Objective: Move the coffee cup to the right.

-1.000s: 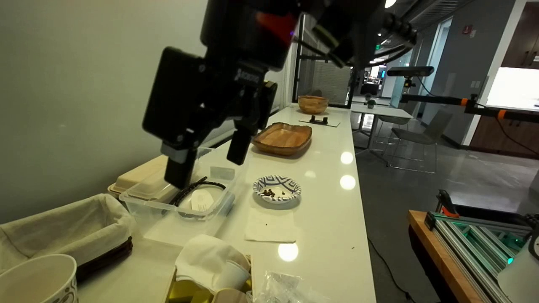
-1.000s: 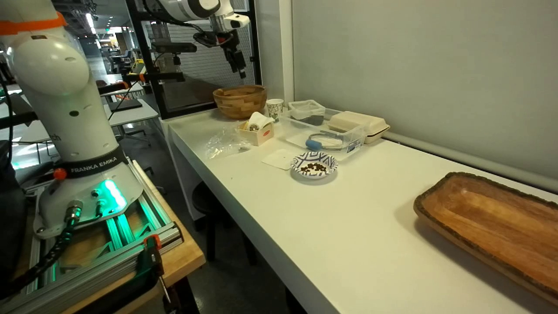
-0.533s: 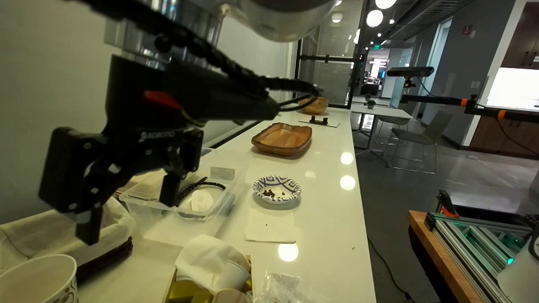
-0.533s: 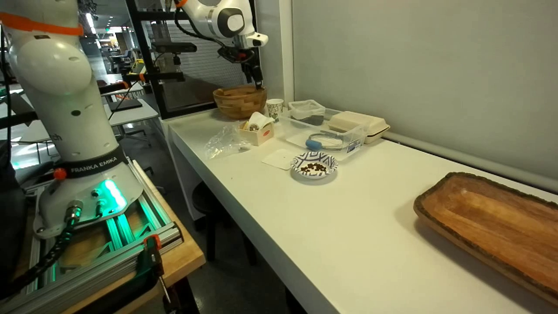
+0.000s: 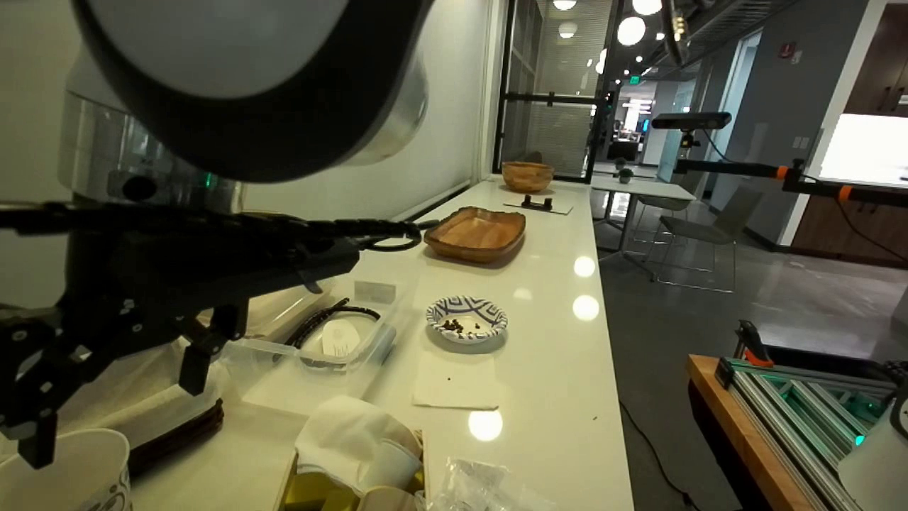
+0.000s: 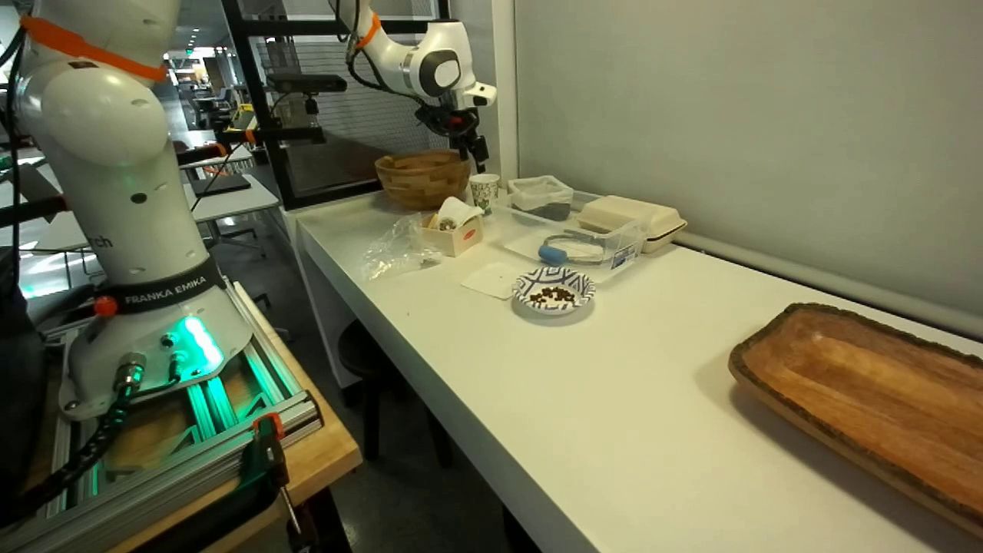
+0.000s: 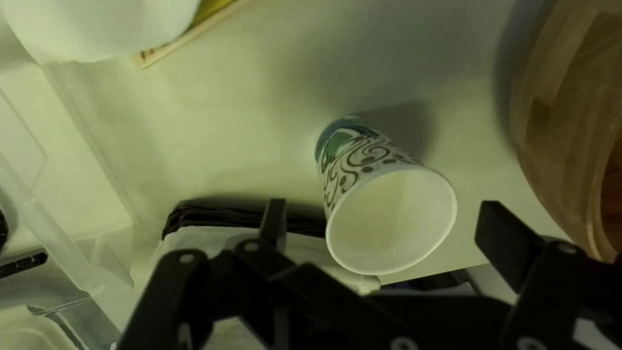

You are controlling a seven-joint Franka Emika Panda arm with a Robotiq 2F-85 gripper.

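The coffee cup [image 7: 384, 204] is an off-white paper cup with dark swirls on its side and a green-blue base. It stands upright on the counter and also shows in both exterior views, at the lower left corner [image 5: 78, 482] and beside the wooden bowl [image 6: 484, 193]. My gripper [image 7: 383, 210] is open and empty. In the wrist view its fingers [image 7: 503, 243] stand apart on either side of the cup's rim, not touching it. In an exterior view the gripper [image 6: 472, 160] hangs just above the cup.
A wooden bowl [image 6: 422, 180] stands close to the cup. A cloth-lined dark basket [image 7: 209, 216] lies on its other side. A small box with napkins [image 6: 459, 240], a clear tub [image 6: 522, 244], a takeout container [image 6: 630, 217] and a patterned bowl [image 5: 466, 319] are nearby.
My gripper has come down and across, from above the clear tub and wooden bowl area to just above the cup. It stays open. The cup has not moved.
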